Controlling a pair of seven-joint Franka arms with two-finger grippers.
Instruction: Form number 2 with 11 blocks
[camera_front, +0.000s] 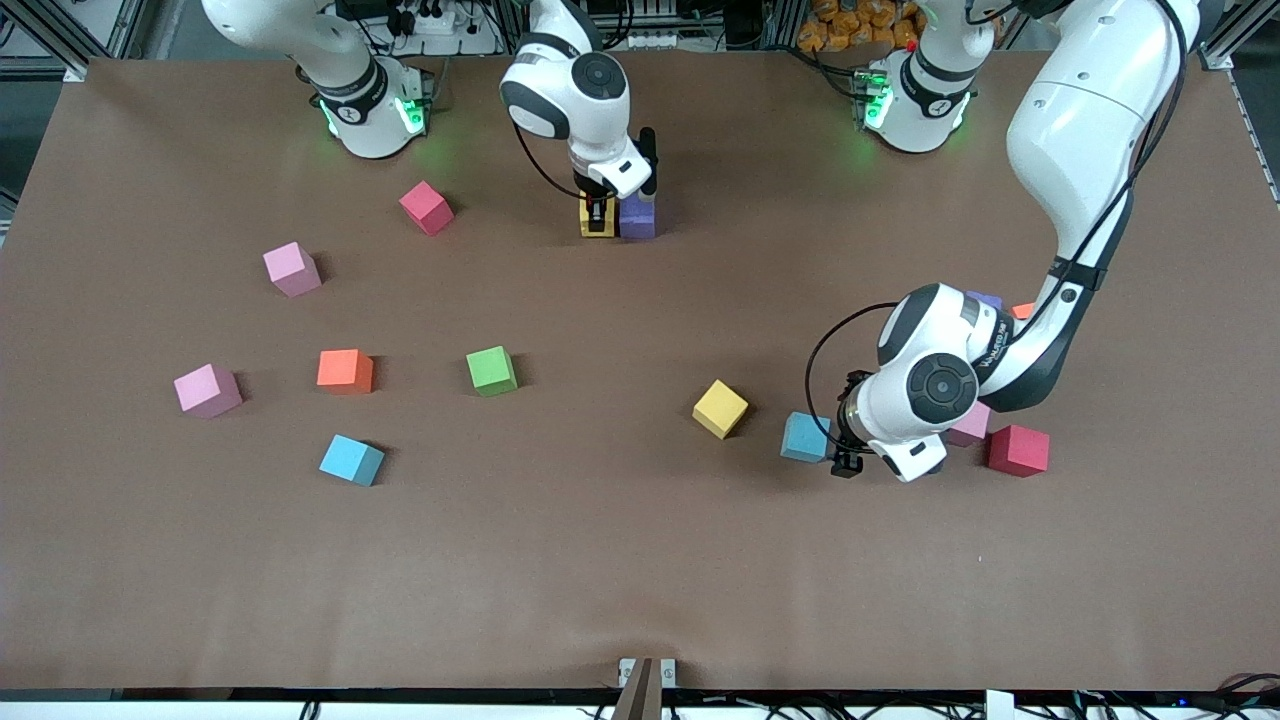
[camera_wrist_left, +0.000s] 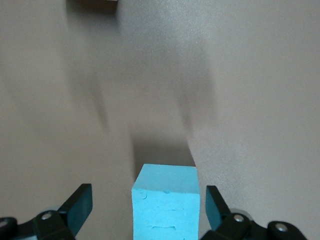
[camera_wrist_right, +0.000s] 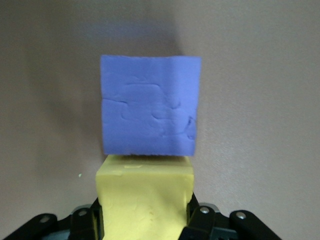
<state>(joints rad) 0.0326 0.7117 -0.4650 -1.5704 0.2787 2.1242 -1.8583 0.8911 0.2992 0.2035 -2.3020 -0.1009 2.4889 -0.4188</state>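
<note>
Two cubes begin the digit near the robots' bases: the right pincer (camera_front: 598, 217) grips a yellow block (camera_front: 597, 226) beside the purple block (camera_front: 637, 216), while the left pincer (camera_front: 838, 462) gapes around a light blue block (camera_front: 804, 437).

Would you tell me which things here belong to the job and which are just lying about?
Job: yellow block in right pincer, beside purple block; light blue block between open left pincer; loose blocks.
Idle: bracket at table's camera-side edge.

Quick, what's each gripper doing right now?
Left gripper: open, fingers either side of the light blue block.
Right gripper: shut on the yellow block, beside the purple block.
</note>
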